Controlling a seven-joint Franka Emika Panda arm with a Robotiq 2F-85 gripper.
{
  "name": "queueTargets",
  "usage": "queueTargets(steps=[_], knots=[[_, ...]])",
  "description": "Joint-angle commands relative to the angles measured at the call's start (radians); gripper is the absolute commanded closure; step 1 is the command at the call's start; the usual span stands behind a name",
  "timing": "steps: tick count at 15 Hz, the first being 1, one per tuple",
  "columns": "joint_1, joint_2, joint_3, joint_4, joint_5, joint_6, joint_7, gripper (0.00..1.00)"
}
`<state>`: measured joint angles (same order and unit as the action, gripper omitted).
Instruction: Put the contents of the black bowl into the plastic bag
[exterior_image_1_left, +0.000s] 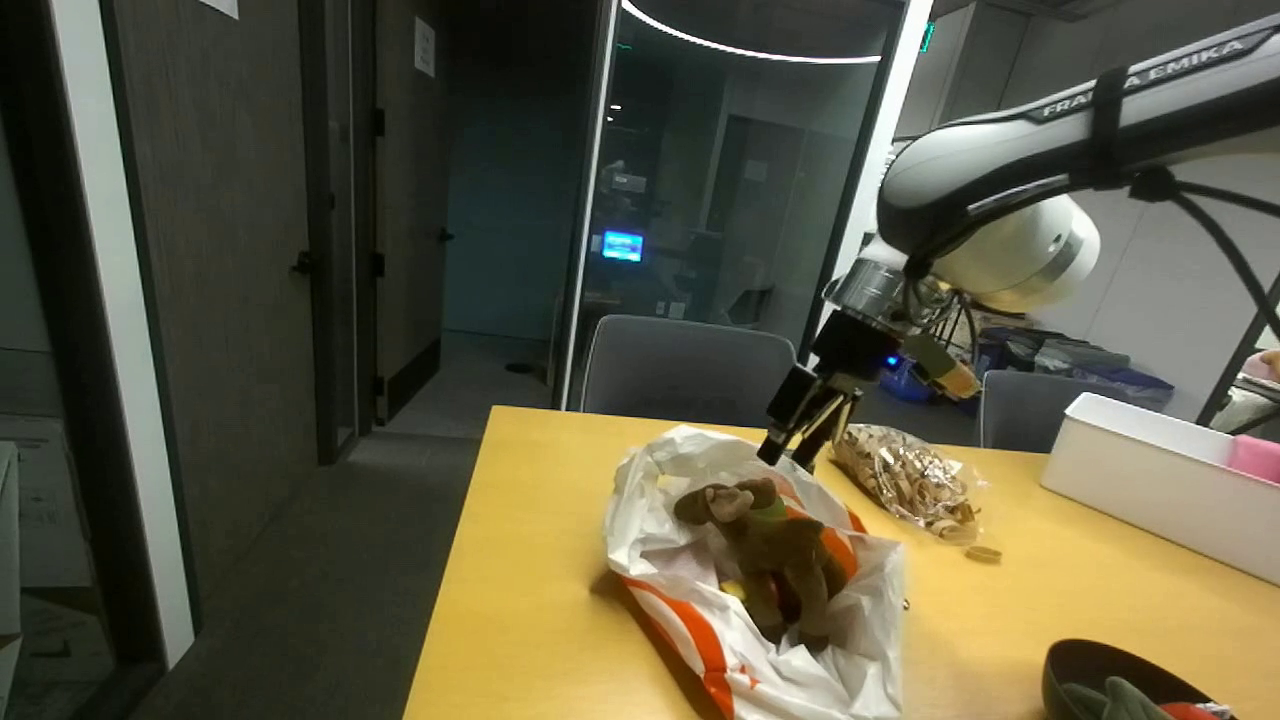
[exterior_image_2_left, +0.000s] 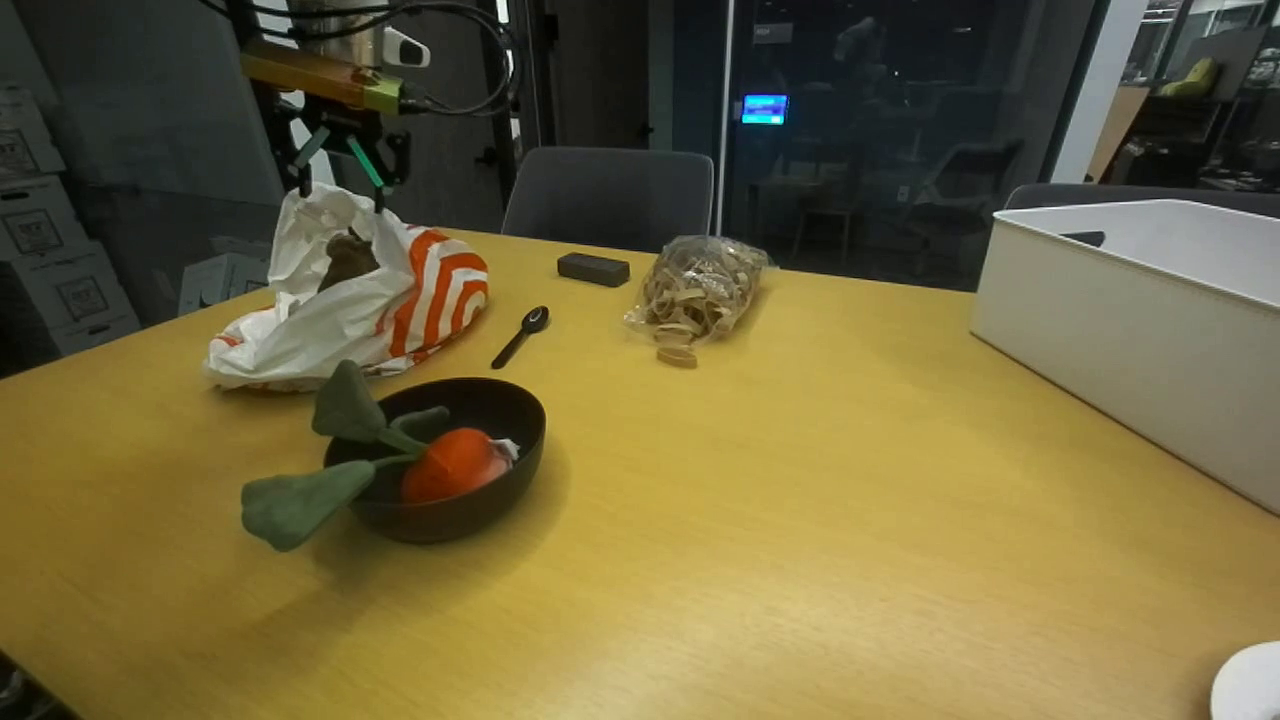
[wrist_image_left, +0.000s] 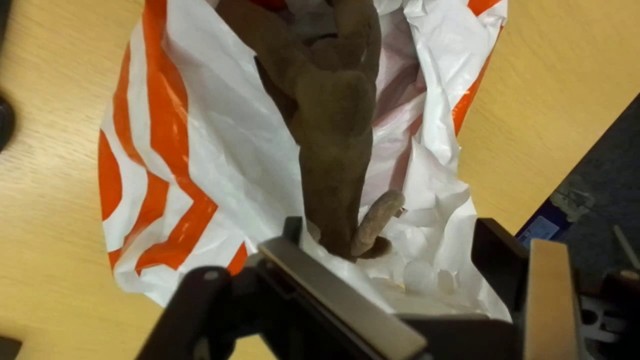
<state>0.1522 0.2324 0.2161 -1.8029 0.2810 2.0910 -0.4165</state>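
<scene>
The fingers (wrist_image_left: 550, 295) stand well apart at the edge of the striped plastic bag (exterior_image_2_left: 340, 335), gripping nothing; contact is unclear. Inside is a brown plush animal (exterior_image_2_left: 347, 262), mostly hidden in an exterior view. On the worktop (exterior_image_2_left: 850, 480), the black bowl (exterior_image_1_left: 1100, 661), cut off in an exterior view, holds a leafy red-orange plush vegetable (exterior_image_2_left: 450, 466).

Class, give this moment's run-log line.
hand: open, near plastic bag; contact: unclear; in bag: brown plush toy; in black bowl: leafy orange toy; transfer: unfinished

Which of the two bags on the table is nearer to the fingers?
The white bag with orange stripes: the wrist view shows it below the open fingers, while the clear bag of tan loops does not appear.
</scene>
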Motion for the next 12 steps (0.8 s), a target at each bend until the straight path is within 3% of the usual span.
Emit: queueTargets(steps=[1, 5, 12], knots=[[-0.043, -0.14, -0.016, -0.092, 0.016, -0.106, -0.015, 0.0], [-0.088, -0.299, -0.08, -0.242, 0.042, -0.238, -0.024, 0.0], [-0.111, -0.516, -0.199, -0.545, 0.016, -0.19, 0.01, 0.0]])
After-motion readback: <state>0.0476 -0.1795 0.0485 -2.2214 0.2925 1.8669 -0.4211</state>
